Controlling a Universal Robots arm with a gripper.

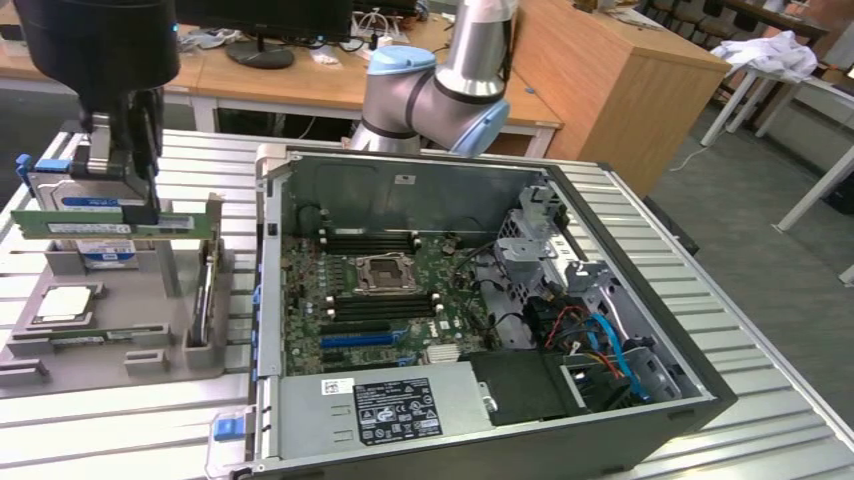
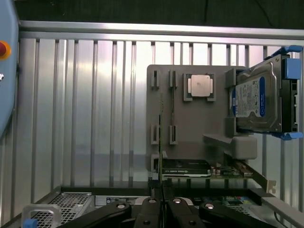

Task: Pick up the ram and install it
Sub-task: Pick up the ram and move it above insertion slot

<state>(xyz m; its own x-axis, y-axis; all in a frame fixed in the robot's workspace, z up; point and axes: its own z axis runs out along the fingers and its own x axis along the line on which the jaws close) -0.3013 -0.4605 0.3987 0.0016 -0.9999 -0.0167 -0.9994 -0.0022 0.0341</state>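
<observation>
From my console, the end effector (image 1: 131, 197) is clamped on the ram (image 1: 67, 222) – the green stick hangs level in the air above the grey parts tray (image 1: 120, 325), clear of its holders. So I judge the pick-up done. Installing is not: the black slots (image 1: 367, 240) on the motherboard (image 1: 400, 300) (inside the open case on the worktop (image 1: 767, 340)) sit well apart – and empty.
</observation>
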